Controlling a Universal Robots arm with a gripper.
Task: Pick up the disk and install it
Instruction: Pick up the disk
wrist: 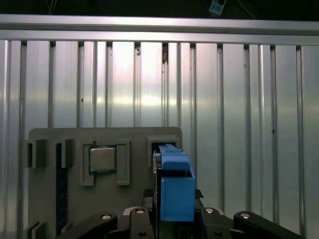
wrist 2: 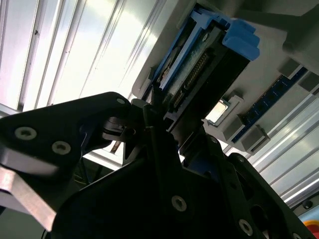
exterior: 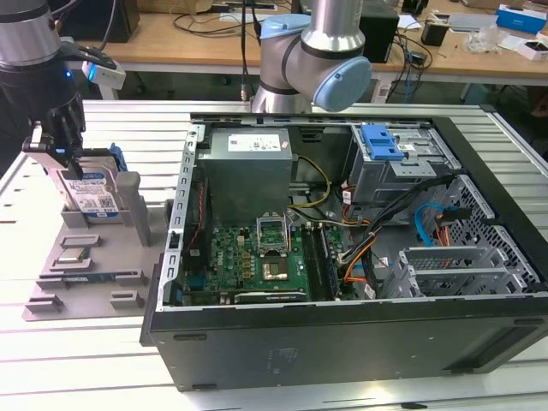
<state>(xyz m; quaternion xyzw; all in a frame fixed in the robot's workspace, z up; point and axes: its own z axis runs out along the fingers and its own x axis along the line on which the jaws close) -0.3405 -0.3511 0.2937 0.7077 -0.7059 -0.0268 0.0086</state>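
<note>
Exterior view: disk [exterior: 92,201] top behind claw [exterior: 62,159]

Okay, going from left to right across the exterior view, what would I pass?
Disk → grey power supply → blue drive bracket → silver drive cage

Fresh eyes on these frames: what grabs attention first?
The big open computer case dominates the middle of the exterior view, its motherboard exposed. At that view's left, the disk stands upright in a grey fixture tray, with the gripper at its top edge. In the first wrist view, the disk's blue rail stands next to a square processor chip.
</note>
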